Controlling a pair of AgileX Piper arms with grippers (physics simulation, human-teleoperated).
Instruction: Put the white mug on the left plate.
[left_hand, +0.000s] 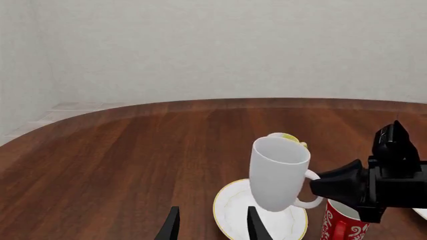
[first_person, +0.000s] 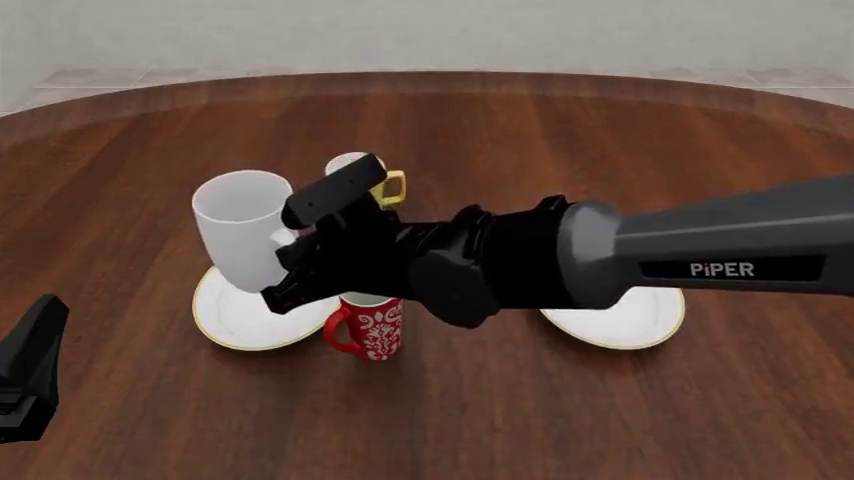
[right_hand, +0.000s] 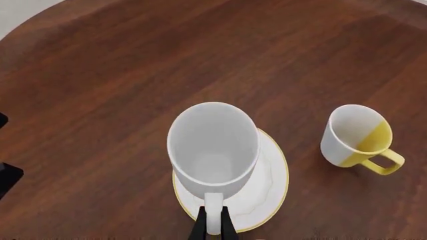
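Left gripper (left_hand: 210, 225) nearest camera, near-left, jaws apart, holding nothing. Right gripper (right_hand: 213, 227) pinched tight on handle of white mug (first_person: 244, 228). Mug tilted, hanging over left plate (first_person: 230, 322); can't tell if base touches yet. Risks as I judge: release while tilted → mug tips, rolls off plate. Thin handle pinch → mug may swing. Red mug (first_person: 371, 325) just beside plate's right edge, under my wrist → knock on descent. Yellow-white mug (right_hand: 353, 136) farther back, apart, low risk.

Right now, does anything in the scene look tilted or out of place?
Yes. The white mug leans over the left plate, held by its handle in the right gripper, not standing flat. Nothing looks spilled or broken.
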